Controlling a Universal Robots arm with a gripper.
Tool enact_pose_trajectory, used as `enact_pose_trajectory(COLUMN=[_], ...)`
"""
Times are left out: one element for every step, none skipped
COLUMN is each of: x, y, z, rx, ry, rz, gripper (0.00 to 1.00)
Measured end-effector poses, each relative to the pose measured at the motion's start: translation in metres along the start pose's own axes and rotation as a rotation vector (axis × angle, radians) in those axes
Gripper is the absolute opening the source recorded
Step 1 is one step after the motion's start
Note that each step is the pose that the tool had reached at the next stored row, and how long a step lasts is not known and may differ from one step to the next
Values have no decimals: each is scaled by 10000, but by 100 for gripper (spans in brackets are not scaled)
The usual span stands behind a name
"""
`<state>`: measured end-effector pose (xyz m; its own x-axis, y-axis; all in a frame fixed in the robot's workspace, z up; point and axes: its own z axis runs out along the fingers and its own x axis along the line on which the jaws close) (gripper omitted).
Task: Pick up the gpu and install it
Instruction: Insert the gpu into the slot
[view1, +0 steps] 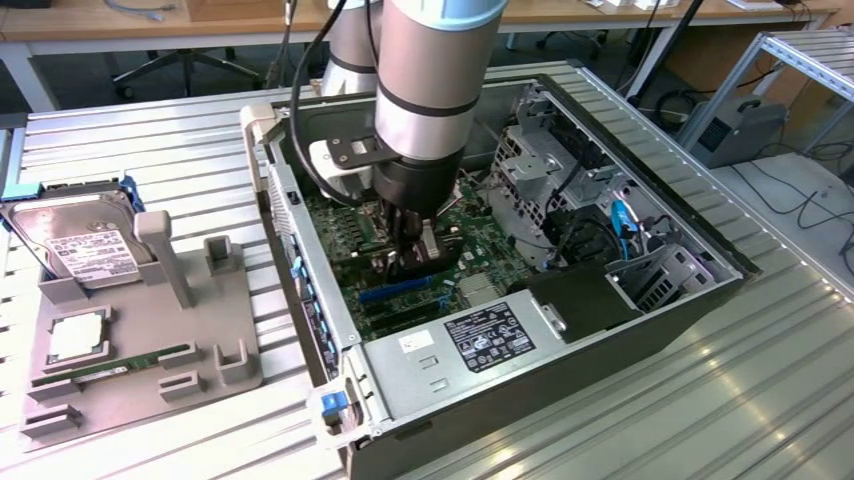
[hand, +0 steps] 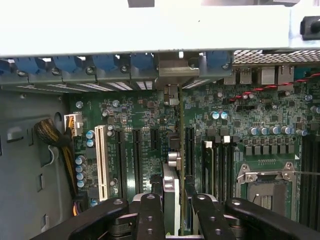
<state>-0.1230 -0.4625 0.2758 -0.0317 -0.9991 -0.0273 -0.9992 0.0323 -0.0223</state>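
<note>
one open pc case (view1: 627, 330) lies on the slatted table (view1: 747, 400), with one green motherboard (hand: 260, 125) inside. one arm (view1: 424, 90) reaches down into it. beside the case, toward the exterior view's left, one grey tray (view1: 174, 330) carries one hard drive (view1: 83, 255) with a white label, one cpu (view1: 76, 337) and one ram stick (view1: 114, 368); the print on these is too small to read. one gpu (hand: 172, 195) stands on edge over the slots, its bracket at the case's rear wall, and the claw (hand: 175, 212) is clamped on it. one white slot (hand: 101, 160) sits beside several black ones.
</note>
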Motion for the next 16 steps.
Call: enact_pose_trajectory(x=[0,0,1,1,1,0,0,0,0,0,-1,-2,-9,-18,-33,-42], y=[0,0,0,-2,-4,-11,-31,-40,-44,-44,-44,-45,-45,-44,-44,-43], z=[2,4,5,7,8,10,15,18,21,24,27,29,32,33,34,35], rx=[2,4,6,7,7,7,7,7,6,6,6,6,7,7,7,7], ry=[44,98,151,178,182,183,183,183,185,185,185,184,184,184,185,185], rz=[-2,-3,-4,-5,-5,-5,-4,-5,-4,-3,0,4,21,38,50,56], gripper=[27,27,27,27,27,27,27,27,27,27,27,27,27,27,27,27])
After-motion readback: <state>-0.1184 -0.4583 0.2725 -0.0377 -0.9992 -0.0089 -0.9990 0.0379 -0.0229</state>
